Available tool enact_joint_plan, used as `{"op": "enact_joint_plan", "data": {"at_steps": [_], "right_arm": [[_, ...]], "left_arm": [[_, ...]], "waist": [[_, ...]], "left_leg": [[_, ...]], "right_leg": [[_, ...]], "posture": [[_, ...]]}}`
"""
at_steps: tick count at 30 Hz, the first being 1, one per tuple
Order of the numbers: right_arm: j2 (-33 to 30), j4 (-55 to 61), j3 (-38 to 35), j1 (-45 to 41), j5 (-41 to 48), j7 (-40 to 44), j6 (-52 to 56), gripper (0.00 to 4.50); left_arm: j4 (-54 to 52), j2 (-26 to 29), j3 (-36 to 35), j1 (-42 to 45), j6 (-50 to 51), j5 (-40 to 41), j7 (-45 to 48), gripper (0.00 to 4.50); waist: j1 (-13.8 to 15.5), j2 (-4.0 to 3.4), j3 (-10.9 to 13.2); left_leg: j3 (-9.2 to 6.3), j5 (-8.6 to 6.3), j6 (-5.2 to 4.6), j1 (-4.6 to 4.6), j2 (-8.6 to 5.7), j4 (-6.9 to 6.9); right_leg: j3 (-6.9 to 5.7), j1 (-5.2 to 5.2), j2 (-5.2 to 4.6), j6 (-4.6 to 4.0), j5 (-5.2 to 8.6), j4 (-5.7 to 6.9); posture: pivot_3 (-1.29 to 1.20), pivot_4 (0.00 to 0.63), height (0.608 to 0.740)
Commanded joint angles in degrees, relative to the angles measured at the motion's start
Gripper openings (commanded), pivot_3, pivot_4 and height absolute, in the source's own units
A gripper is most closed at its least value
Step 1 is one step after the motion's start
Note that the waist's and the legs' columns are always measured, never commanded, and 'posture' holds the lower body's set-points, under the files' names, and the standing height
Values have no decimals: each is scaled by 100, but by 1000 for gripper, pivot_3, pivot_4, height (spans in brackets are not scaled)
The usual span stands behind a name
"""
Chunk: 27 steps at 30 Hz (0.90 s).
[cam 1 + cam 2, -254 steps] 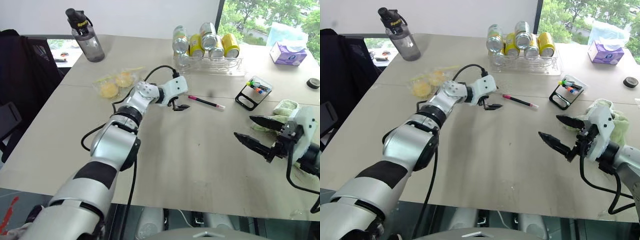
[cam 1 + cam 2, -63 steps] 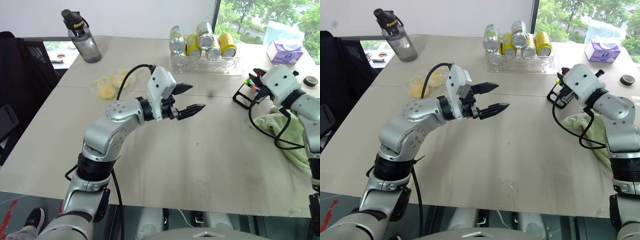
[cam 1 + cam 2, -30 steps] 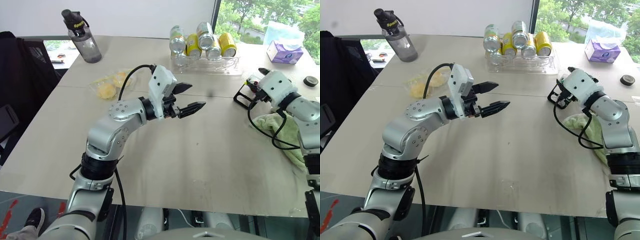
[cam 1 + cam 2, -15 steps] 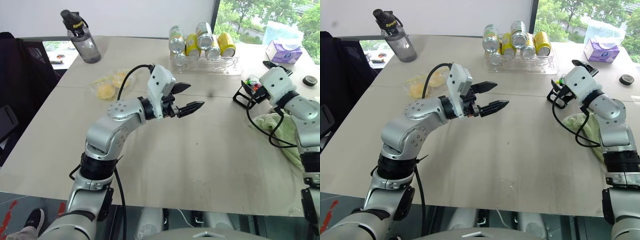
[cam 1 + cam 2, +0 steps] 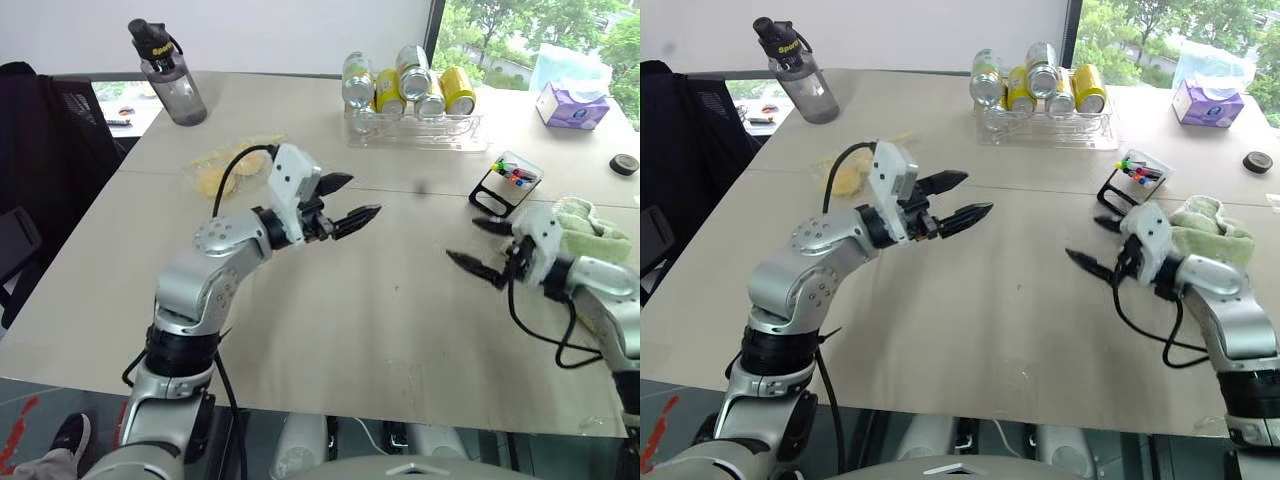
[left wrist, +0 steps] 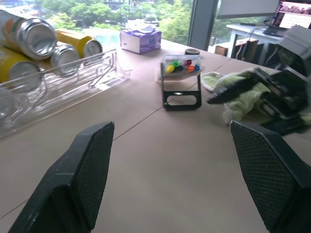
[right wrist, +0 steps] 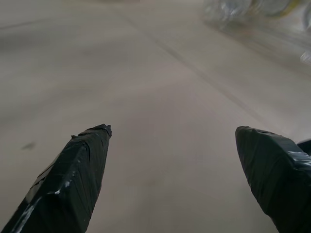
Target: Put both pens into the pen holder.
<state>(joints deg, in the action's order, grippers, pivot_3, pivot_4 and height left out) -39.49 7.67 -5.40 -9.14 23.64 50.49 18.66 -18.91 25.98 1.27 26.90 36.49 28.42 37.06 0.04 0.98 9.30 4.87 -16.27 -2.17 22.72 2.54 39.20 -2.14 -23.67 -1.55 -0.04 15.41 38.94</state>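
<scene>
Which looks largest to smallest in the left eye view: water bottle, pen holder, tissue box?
1. Water bottle
2. Tissue box and pen holder look alike in size, so they stay unranked.

Beige table (image 5: 400, 330), white wall (image 5: 280, 30), window (image 5: 530, 30) onto trees.

Bright window daylight, soft shadows, blurred can rack (image 7: 252, 14)

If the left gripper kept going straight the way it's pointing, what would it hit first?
Most likely the pen holder, which sits nearly dead ahead between the left gripper's open fingers. The way to it looks free, though depth is hard to judge.
</scene>
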Motion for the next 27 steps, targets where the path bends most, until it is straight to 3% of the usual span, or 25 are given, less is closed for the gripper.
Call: {"op": "enact_joint_plan", "data": {"at_steps": [1,5,12,27], "right_arm": [[-101,222,-315,281,218,192,-33,4367],[58,150,-487,675,433,261,-89,4367],[218,2,-734,1123,504,431,-567,4367],[339,-98,-880,2177,232,687,-1757,4367]], "left_arm": [[-363,196,-198,-499,-172,-137,-78,3921],[-749,351,-489,-1461,71,67,-192,3921],[-1243,388,-992,-3340,-559,-309,-422,3921],[-679,548,-739,-3355,-1204,-536,121,3921]], "waist": [[-14,0,0],[-44,1,-2],[-37,0,-2],[68,-3,-7]], "left_leg": [[0,0,0,-1,0,0],[-2,0,0,-2,1,-2],[-4,-2,-2,-9,2,-3],[-5,-5,-13,-12,0,0]], "right_leg": [[1,0,0,0,0,0],[0,0,1,0,0,2],[1,8,-2,-1,0,0],[0,12,0,-2,0,1]], "posture": [[0,150,739],[0,150,739],[0,150,739],[0,150,739]]}}
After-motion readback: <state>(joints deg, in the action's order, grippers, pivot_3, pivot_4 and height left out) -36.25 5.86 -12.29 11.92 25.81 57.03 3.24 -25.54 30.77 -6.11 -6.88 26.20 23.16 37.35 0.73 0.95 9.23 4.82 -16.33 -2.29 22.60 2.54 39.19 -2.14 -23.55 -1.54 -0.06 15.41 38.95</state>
